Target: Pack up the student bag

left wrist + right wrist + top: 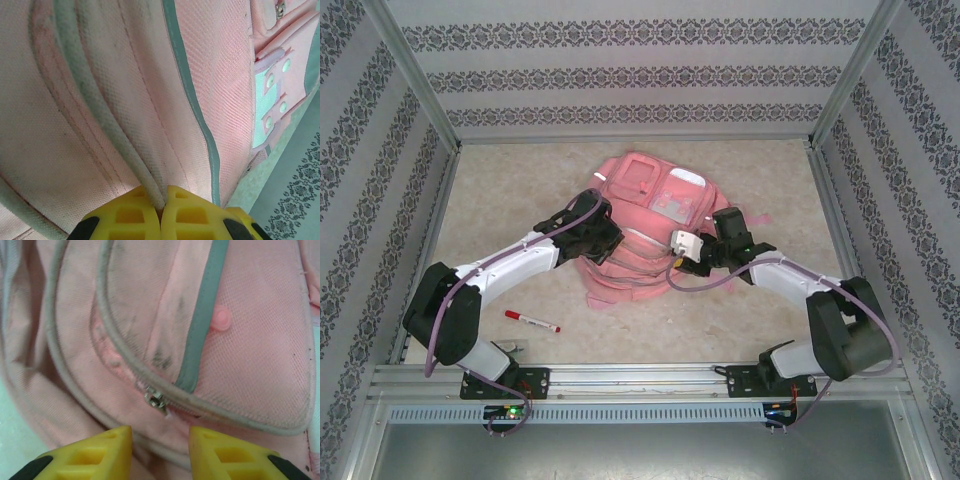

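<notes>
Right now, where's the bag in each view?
Top external: bag mid table, left gripper and right gripper at its near half.
Left wrist: bag across the frame, its piping pinched in the shut left gripper.
Right wrist: bag across the frame, zip pull ahead of the open right gripper.
Shared landmark: grey strip, in both wrist views.

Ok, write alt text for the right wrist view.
The right gripper, yellow-fingered, stands open just short of a small metal zip slider on the pink student bag. Grey piping and a grey strip cross the fabric.
</notes>
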Controlling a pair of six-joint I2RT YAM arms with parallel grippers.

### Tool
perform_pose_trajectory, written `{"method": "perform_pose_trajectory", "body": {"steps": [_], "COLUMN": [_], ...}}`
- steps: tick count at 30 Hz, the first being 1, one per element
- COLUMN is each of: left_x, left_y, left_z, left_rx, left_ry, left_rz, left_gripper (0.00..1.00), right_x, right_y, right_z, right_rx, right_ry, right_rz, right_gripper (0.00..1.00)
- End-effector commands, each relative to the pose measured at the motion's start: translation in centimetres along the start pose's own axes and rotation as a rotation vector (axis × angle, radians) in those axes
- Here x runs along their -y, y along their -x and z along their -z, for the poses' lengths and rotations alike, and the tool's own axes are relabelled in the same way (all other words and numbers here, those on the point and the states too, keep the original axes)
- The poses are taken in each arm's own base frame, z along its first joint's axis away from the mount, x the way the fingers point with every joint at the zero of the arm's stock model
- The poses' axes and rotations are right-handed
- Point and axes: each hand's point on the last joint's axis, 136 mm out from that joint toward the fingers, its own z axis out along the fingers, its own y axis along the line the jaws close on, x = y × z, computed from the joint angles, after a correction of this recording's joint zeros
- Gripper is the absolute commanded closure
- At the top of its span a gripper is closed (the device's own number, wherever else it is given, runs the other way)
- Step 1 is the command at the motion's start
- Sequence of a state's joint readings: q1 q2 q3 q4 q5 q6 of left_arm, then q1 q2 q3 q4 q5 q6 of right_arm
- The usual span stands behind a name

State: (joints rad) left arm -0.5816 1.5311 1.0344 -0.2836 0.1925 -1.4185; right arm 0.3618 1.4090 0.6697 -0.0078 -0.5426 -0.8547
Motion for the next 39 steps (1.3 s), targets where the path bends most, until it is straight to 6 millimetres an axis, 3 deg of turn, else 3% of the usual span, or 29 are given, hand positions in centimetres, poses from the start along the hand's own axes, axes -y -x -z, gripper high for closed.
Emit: {"method": "perform_pose_trajectory", "body": {"steps": [1,6,14,20,23,24,25,26,29,33,39], "left_x": [2.9,3.4,3.2,2.9,2.8,2.8,2.9,2.9,3.1,3.3,3.4], "left_y": [-1.7,-2.1,-1.7,-1.6,-1.6,-1.6,-1.5,-1.6,-1.7,-1.9,-2.2], "left_z": [1.6,1.7,2.0,1.8,1.6,1.6,1.6,1.6,1.9,2.3,2.7], "left_rx": [-0.080,-0.104,-0.074,-0.070,-0.068,-0.068,-0.068,-0.070,-0.074,-0.087,-0.100], "left_ry": [-0.098,-0.119,-0.125,-0.127,-0.128,-0.129,-0.132,-0.132,-0.136,-0.148,-0.159], "left_rz": [0.124,0.135,0.148,0.165,0.178,0.180,0.181,0.178,0.176,0.185,0.185], "left_gripper": [1.00,1.00,1.00,1.00,1.00,1.00,1.00,1.00,1.00,1.00,1.00], "right_x": [1.3,1.1,-0.1,-1.7,-4.5,-4.6,-4.4,-3.9,-2.1,0.4,0.5], "right_y": [0.9,0.4,1.9,2.8,2.8,2.6,2.2,1.7,0.7,-0.7,-0.7], "right_z": [-0.2,-0.8,-0.3,0.5,1.7,1.7,1.7,1.7,2.3,2.2,0.1], "right_rx": [0.026,-0.011,0.011,0.025,0.050,0.042,0.031,0.013,-0.004,-0.021,-0.076], "right_ry": [-0.024,-0.021,0.001,0.041,0.116,0.113,0.099,0.068,-0.004,-0.017,0.018], "right_rz": [-0.013,0.004,-0.029,-0.043,-0.097,-0.098,-0.098,-0.094,-0.085,-0.142,-0.113], "right_gripper": [0.64,0.65,1.00,1.00,1.00,1.00,0.99,0.87,0.68,0.64,0.52]}}
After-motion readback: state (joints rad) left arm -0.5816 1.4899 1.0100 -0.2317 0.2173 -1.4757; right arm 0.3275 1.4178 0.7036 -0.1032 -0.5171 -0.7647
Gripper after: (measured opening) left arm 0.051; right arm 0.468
